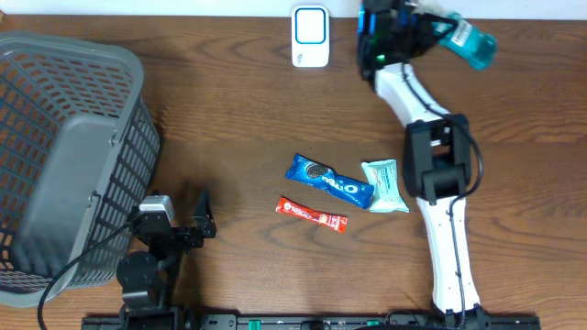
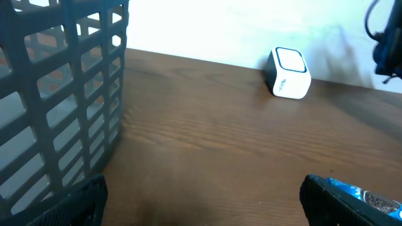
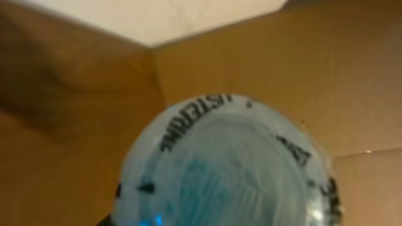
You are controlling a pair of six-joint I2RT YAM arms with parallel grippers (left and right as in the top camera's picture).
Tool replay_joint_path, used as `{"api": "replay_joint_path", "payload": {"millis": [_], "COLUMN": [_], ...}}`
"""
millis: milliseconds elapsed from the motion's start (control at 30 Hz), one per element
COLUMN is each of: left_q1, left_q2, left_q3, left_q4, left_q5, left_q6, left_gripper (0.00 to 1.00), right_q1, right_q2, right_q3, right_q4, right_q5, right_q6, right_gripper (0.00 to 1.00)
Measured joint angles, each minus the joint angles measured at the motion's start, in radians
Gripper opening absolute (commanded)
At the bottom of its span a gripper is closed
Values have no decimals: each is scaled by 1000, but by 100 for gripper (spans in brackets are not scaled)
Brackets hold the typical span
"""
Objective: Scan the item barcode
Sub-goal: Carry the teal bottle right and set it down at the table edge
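Overhead: right end effector (image 1: 424, 29) at the far edge of the bench (image 1: 238, 128), clamped on a Listerine mouthwash bottle (image 1: 466, 41). The bottle is off the surface, lying roughly sideways and sticking out to the right of the wrist. Barcode scanner (image 1: 310, 35) stands to the left of that wrist, apart from the bottle.

Right wrist view: bottle end (image 3: 232, 169) fills the frame, "LISTERINE" lettering legible, blue liquid inside. Its own fingers can't be made out here.

Left end effector (image 1: 194, 225) is raised at the near left beside the grey basket (image 1: 64, 156), jaws spread wide, gripping nothing.

Mid-bench: Oreo pack (image 1: 330, 181), red snack bar (image 1: 312, 214) and teal packet (image 1: 385, 186) lie close together.
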Motion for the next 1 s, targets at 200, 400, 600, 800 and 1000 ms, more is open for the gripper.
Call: {"api": "replay_joint_path", "payload": {"millis": [200,400,600,800,1000], "left_q1": [0,0,0,0,0], "left_q2": [0,0,0,1,1], "left_q3": [0,0,0,0,0], "left_q4": [0,0,0,0,0], "left_q5": [-1,-5,-8,-11,-11], "left_q6": [0,0,0,0,0], "left_gripper": [98,98,98,98,98], "right_q1": [-67,-157,-330,-548,-697], "right_q2": [0,0,0,0,0], "right_q3": [4,4,5,5,5], "right_q4": [-335,-970,-1447,-1534,-1523], "right_q5": [9,-23,-181,-330,-369], "right_q6": [146,572,1069,1335,1395], "right_gripper": [15,17,7,7,38]}}
